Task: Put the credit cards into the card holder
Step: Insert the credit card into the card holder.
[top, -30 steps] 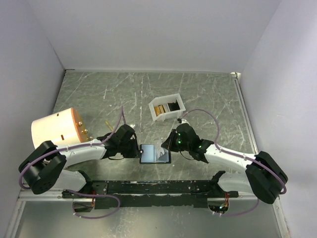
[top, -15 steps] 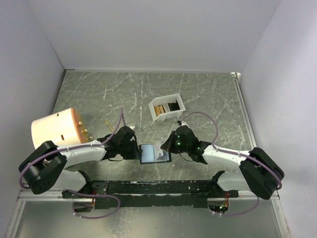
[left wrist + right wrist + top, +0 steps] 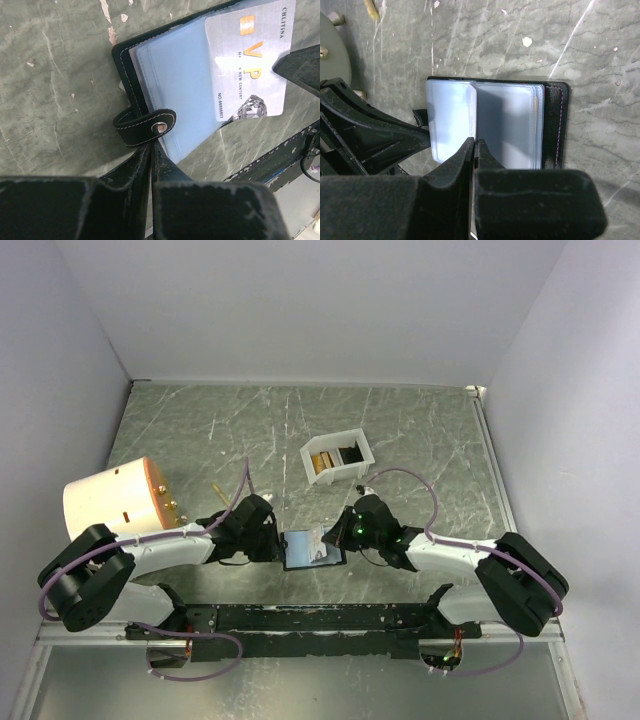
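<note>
The card holder (image 3: 300, 552) lies open at the table's near middle, black outside, pale blue-grey pockets up. My left gripper (image 3: 280, 546) is shut on its black snap strap (image 3: 145, 127) at the left edge; its fingers meet just under the strap (image 3: 151, 146). My right gripper (image 3: 333, 538) is shut on a silver-white VIP card (image 3: 247, 65) and holds it tilted over the pockets (image 3: 170, 85). In the right wrist view the pads (image 3: 474, 143) pinch a thin edge above the holder (image 3: 515, 125). More cards, gold-tan (image 3: 322, 460) and dark (image 3: 350, 453), sit in the white box.
The white plastic box (image 3: 345, 475) stands just behind the holder. A pale cylinder with a tan top (image 3: 110, 498) stands at the left. A black rail (image 3: 320, 618) runs along the near edge. Grey walls close in both sides and the back.
My right gripper has barely moved with the card, still over the holder's pockets. The left gripper and the holder have stayed put.
</note>
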Tool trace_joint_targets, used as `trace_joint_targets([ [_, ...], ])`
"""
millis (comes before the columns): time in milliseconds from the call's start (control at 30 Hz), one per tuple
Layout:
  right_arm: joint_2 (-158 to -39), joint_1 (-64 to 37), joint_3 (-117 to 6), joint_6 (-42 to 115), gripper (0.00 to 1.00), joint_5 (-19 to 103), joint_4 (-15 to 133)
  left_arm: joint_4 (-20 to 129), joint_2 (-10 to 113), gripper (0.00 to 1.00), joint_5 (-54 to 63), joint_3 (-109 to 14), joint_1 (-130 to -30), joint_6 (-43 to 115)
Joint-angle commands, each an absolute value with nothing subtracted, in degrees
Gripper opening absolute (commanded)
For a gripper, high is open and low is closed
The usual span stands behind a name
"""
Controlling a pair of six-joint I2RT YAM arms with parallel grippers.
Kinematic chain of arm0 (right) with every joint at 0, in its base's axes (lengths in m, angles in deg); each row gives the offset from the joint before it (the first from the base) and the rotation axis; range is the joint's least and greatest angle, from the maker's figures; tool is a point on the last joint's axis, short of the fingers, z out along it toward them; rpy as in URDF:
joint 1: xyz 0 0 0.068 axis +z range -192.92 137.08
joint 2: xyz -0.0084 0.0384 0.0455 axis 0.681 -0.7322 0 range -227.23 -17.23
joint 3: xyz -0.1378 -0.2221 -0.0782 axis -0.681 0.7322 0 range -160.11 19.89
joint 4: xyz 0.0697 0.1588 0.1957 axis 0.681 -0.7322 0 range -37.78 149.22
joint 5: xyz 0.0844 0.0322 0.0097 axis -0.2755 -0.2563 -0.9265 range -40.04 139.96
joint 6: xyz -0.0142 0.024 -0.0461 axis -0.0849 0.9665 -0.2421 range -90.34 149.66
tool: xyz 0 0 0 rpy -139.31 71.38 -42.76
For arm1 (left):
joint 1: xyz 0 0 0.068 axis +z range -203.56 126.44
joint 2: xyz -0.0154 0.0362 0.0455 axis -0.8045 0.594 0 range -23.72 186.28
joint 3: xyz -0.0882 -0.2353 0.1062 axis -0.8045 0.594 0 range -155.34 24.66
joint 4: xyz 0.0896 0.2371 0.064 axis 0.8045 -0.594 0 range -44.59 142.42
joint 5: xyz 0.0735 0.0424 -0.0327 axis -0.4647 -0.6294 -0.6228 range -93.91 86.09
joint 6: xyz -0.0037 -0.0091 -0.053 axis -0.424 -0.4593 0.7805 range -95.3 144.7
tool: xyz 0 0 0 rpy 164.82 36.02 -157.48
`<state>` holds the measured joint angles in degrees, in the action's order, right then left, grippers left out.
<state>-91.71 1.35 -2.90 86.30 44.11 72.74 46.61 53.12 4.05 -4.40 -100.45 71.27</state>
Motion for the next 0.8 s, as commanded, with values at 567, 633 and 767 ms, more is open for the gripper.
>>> trace_joint_targets([
  [567, -92.3, 1.6, 1.1, 83.3, 0.00, 42.2, 75.9, 46.3, 53.6, 0.16, 3.4, -4.4, -101.1, 71.6],
  [633, -92.8, 1.6, 1.0, 83.5, 0.00, 41.5, 76.3, 46.5, 53.6, 0.16, 3.3, -4.4, -101.0, 71.8],
  [767, -93.5, 1.6, 0.5, 83.5, 0.00, 41.0, 76.0, 46.7, 53.4, 0.16, 3.4, -4.1, -101.1, 72.0],
])
